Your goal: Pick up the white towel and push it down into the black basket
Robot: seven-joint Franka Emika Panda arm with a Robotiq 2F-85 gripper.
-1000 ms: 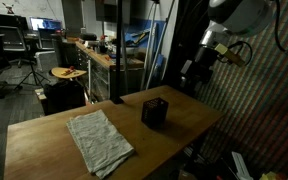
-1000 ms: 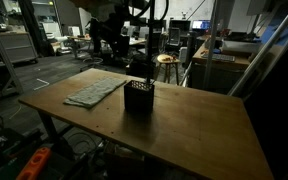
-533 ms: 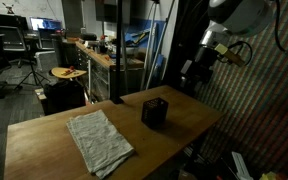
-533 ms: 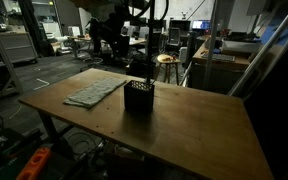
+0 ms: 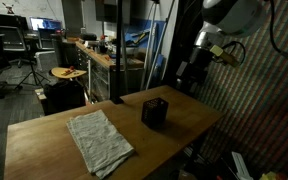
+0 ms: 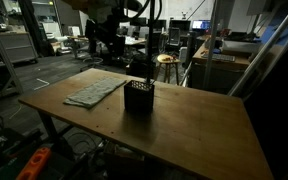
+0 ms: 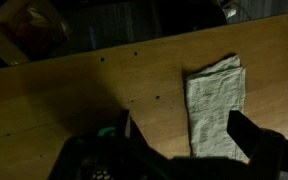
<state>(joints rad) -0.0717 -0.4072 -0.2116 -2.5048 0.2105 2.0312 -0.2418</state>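
Pincer [image 5: 187, 75] wide, empty, hanging high above the table [image 5: 34, 140]. White towel [image 5: 99, 140] lies flat past the black basket [image 5: 155, 111], clear of it. In the wrist view its long axis points away from me.

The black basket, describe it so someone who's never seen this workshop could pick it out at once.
Look at the large wooden table in the dim workshop. On it lie a flat, wrinkled off-white cloth towel and, apart from it, the small black cube-shaped basket. It is the only dark, upright, boxy thing there.
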